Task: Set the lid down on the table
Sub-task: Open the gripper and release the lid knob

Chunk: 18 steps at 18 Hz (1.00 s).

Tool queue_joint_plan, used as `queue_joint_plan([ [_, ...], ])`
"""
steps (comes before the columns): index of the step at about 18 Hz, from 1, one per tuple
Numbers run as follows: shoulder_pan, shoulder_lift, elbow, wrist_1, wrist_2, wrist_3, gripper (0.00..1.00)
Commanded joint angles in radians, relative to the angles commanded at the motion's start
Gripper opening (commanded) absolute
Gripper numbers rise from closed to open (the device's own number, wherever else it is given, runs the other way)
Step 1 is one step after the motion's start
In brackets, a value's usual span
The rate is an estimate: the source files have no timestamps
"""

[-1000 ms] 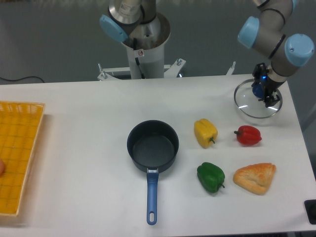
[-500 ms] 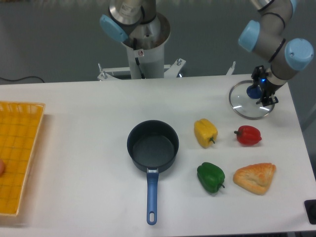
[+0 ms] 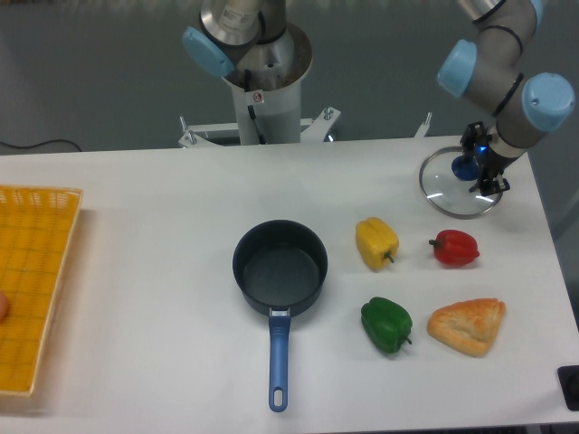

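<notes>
The round glass lid (image 3: 450, 193) with its thin metal rim sits at the back right of the white table (image 3: 163, 208). Its small blue knob (image 3: 464, 166) lies between the dark fingers of my gripper (image 3: 477, 166), which is shut on it. The lid looks flat, its rim on the tabletop.
A dark blue saucepan (image 3: 280, 268) with a long handle stands mid-table. A yellow pepper (image 3: 376, 242), red pepper (image 3: 454, 248), green pepper (image 3: 386, 325) and a pastry (image 3: 467, 325) lie on the right. A yellow woven tray (image 3: 32, 285) is at the left edge.
The gripper and lid moved down a little from one second ago. Since half a second ago nothing has visibly moved.
</notes>
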Motion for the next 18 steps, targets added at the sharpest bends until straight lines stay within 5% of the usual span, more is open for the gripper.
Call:
queue_joint_plan([
  [6,0.002,0.015,0.014,-0.003,0.005,0.005,0.68],
  [18,-0.057,0.095,0.023,-0.017,-0.026,-0.034,0.99],
])
